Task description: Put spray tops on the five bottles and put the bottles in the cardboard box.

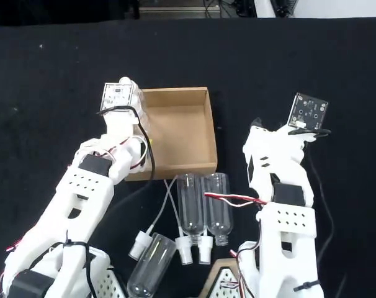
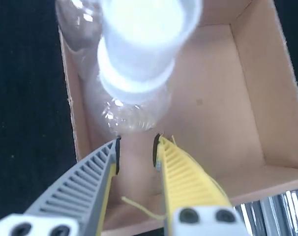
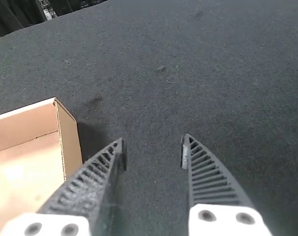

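Note:
A clear bottle (image 2: 132, 105) with a white spray top (image 2: 141, 29) stands inside the cardboard box (image 2: 213, 113), against one side wall. My left gripper (image 2: 136, 145) hangs open just short of that bottle, its fingertips apart and not touching it. From above, the same bottle (image 1: 140, 118) shows at the left wall of the box (image 1: 211, 133), beside the left arm. My right gripper (image 3: 153, 147) is open over bare black cloth, to the right of the box (image 3: 26, 142). Two uncapped bottles (image 1: 191, 205) (image 1: 218, 202) lie side by side in front of the box.
A third bottle (image 1: 152, 264) lies near the front edge between the arm bases. Three loose white spray tops (image 1: 140, 244) (image 1: 185, 249) (image 1: 205, 249) with dip tubes lie by the bottle necks. Black cloth (image 1: 287, 56) stretches behind and to the right of the box.

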Robot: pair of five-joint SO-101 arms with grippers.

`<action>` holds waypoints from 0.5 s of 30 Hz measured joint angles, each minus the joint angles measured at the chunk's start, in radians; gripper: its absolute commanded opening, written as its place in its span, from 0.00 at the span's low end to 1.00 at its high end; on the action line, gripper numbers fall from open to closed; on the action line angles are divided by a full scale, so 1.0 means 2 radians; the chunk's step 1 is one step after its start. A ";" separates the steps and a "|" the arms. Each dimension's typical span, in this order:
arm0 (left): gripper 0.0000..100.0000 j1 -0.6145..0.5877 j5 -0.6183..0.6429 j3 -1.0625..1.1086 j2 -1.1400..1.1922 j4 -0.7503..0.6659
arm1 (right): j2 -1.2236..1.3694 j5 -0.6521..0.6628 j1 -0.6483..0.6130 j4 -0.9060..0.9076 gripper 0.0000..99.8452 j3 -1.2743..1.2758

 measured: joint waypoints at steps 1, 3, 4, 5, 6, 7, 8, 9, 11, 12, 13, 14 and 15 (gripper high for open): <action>0.12 0.000 0.000 0.000 0.000 -0.003 | 0.000 0.000 0.000 0.000 0.17 0.000; 0.12 -0.007 0.000 0.000 0.000 -0.006 | 0.000 0.000 0.000 0.000 0.17 0.000; 0.12 -0.009 0.000 0.000 0.000 -0.007 | 0.000 0.000 0.000 0.000 0.17 0.000; 0.12 -0.010 0.001 0.000 0.000 -0.007 | 0.000 0.000 0.000 0.000 0.17 0.000; 0.12 -0.009 0.000 0.000 0.000 -0.008 | 0.000 0.000 0.000 0.000 0.17 0.000; 0.12 -0.008 0.000 0.000 0.000 -0.008 | 0.000 0.000 0.000 0.000 0.17 0.000; 0.12 -0.008 0.000 0.000 0.000 -0.008 | 0.000 0.000 0.000 0.000 0.17 0.000; 0.12 -0.007 0.000 0.000 0.001 -0.008 | 0.000 0.000 0.000 0.000 0.17 0.000; 0.12 -0.008 0.000 0.000 0.002 -0.008 | 0.000 0.000 0.000 0.000 0.17 0.000; 0.12 -0.008 0.000 0.000 0.002 -0.008 | 0.000 0.000 0.000 0.000 0.17 0.000; 0.12 -0.008 0.000 0.000 0.002 -0.008 | 0.000 0.000 0.000 0.000 0.17 0.000; 0.12 -0.008 0.000 0.000 0.002 -0.008 | 0.000 0.000 0.000 0.000 0.17 0.000; 0.12 -0.008 0.000 0.000 0.002 -0.008 | 0.000 0.000 0.000 0.000 0.17 0.000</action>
